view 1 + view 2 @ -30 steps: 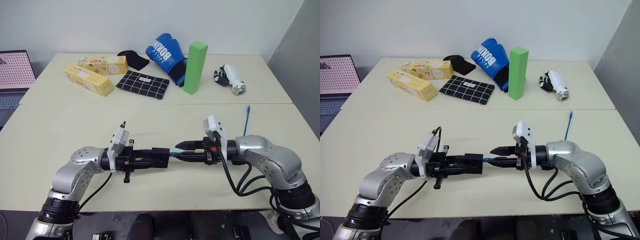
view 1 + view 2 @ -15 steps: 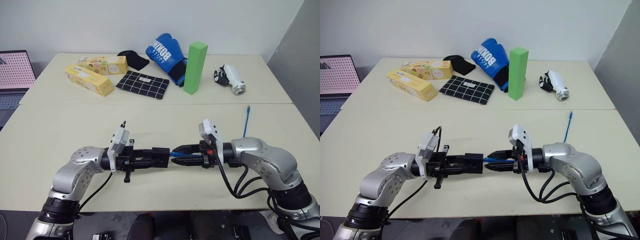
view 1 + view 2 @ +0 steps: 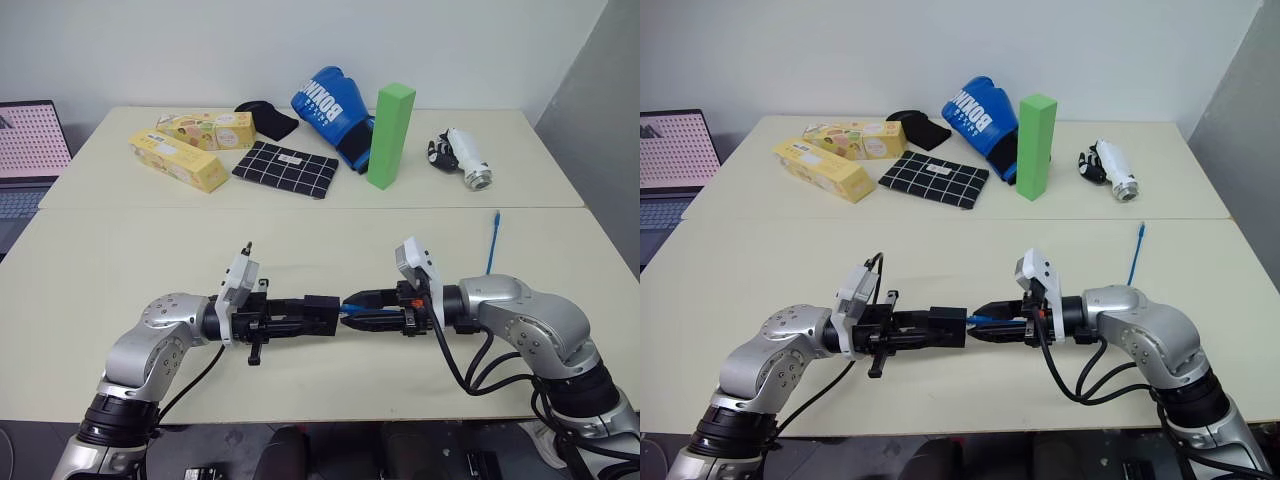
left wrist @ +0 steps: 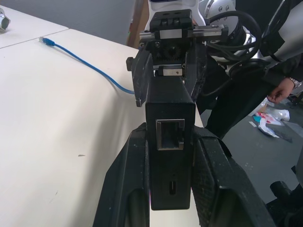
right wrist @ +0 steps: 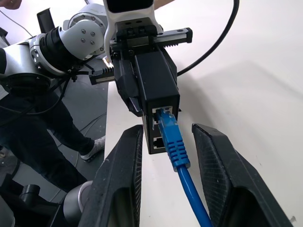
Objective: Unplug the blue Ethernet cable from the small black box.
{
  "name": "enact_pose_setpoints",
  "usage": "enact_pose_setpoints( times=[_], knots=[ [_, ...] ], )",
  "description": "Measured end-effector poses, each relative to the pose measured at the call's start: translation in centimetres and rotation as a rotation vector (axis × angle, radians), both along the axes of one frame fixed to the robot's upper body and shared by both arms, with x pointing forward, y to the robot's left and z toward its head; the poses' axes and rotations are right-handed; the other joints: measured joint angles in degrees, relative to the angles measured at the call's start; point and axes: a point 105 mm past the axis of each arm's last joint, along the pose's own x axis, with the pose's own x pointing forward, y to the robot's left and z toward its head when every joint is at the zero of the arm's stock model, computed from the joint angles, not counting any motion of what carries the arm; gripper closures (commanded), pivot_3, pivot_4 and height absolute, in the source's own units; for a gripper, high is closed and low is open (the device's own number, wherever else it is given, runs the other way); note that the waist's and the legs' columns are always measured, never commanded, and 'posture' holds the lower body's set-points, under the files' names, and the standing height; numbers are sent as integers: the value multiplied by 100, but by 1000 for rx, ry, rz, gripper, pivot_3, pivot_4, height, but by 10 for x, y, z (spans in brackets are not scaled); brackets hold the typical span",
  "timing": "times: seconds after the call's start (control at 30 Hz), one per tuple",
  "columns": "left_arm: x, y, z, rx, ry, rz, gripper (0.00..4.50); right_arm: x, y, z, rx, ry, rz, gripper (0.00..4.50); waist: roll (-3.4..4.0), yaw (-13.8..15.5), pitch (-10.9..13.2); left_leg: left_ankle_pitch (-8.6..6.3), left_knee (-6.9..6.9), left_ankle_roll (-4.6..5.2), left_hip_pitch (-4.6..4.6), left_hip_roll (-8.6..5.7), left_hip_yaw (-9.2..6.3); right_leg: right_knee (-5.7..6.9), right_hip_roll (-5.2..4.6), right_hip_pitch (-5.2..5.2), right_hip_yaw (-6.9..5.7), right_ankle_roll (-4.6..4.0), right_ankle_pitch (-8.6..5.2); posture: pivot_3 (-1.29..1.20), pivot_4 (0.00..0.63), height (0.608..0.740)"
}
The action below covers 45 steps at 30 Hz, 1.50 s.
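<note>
My left end effector (image 3: pixel 312 317) clamps the box (image 5: pixel 155 89) above the surface (image 3: pixel 120 260). The cable (image 5: pixel 174 142) is plugged into the box's right face, running away rightward. My right end effector (image 5: pixel 166 156), nearer, straddles the plug half-open, fingers not touching.

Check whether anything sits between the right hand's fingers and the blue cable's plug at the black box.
Nothing visible does. The right hand straddles the blue Ethernet cable with open fingers, its plug still seated in the small black box, which the left hand clamps.
</note>
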Motion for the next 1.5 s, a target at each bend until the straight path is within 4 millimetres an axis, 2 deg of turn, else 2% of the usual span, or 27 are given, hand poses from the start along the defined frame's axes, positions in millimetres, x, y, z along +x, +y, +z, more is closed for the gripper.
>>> enact_pose_setpoints(
  times=[0.2, 0.77, 0.93, 1.13, 1.2, 1.27, 1.3, 1.47, 1.5],
  knots=[
    [-1, 0, -1, 2, 1, -6, 3729, -2, 0, 0, 2, 12, 18, 4459, 0, 0, 0, 0, 0, 0, 0, 0, 0, 0, 0, 0, 0, 0, 0, 0, 150, 740],
    [-12, -1, -7, 12, 18, -49, 3729, -10, -3, -3, -28, 84, 92, 4463, 0, 0, 0, 0, 0, 0, 0, 1, -1, 0, 0, 0, 1, 0, 0, 0, 150, 740],
    [-12, 18, -22, 65, 65, 14, 3729, 0, -26, 0, -67, 75, 24, 4464, 1, 2, 1, 0, -1, 1, 1, 0, 1, 0, 0, -2, 0, 0, 0, 0, 150, 740],
    [-9, 32, -27, 70, 90, 88, 3729, 2, -35, -3, -76, 80, -14, 4464, 1, 1, 1, 0, -1, 1, -1, 2, 2, 0, -1, -4, 1, 0, 0, 0, 150, 740],
    [-8, 34, -27, 68, 87, 105, 3729, 14, -38, -3, -83, 16, -73, 4464, 0, -1, 0, 0, 0, 1, 0, 2, 3, -1, -1, -2, 1, 0, 0, 0, 150, 740],
    [-4, 37, -24, 60, 77, 140, 3729, 37, -44, -10, -100, -64, -199, 4464, 1, -2, 0, 0, 0, 1, 0, 1, 4, 0, 0, -2, 1, 0, 0, 0, 150, 740],
    [-1, 36, -21, 47, 70, 166, 3729, 58, -51, -17, -119, -125, -308, 4464, 1, -3, 0, 0, 1, 0, 1, 1, 7, 1, 0, -2, 2, 1, 0, 0, 150, 740],
    [7, 34, -13, 20, 51, 226, 3729, 108, -73, -47, -213, -244, -602, 4464, -1, -5, -1, 0, -2, -1, -13, 3, 15, 12, -3, -28, 10, 0, 1, 0, 150, 740],
    [7, 34, -13, 20, 51, 235, 3729, 112, -76, -53, -225, -247, -635, 4114, -1, -5, -1, 0, -2, -1, -14, 5, 15, 11, -5, -28, 11, 0, 1, 0, 150, 740]
  ],
)
